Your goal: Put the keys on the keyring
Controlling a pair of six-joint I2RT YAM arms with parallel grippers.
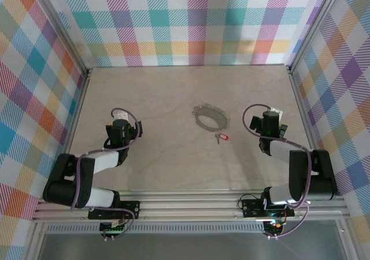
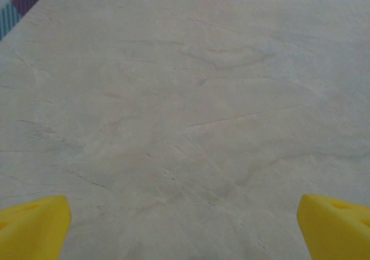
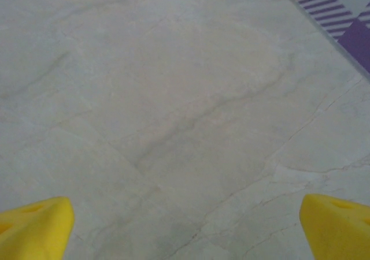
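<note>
When we looked from above, the keyring (image 1: 211, 117) lay as a floppy loop of beaded chain on the table (image 1: 167, 162), near the middle and a little toward the right side. The key (image 1: 222, 137) with its red tag lay just beside the loop, at its near right side; whether it touched the chain, we could not tell. The left gripper (image 1: 120, 119) stood well apart from both, to their left. The right gripper (image 1: 272, 118) stood to their right, somewhat nearer. In the left wrist view the yellow fingers (image 2: 34, 225) were spread wide at the two lower corners, with bare table between them. In the right wrist view the yellow fingers (image 3: 36, 222) were spread equally wide and held nothing. A piece of the checked wall (image 3: 347, 29) was seen at the upper right.
</note>
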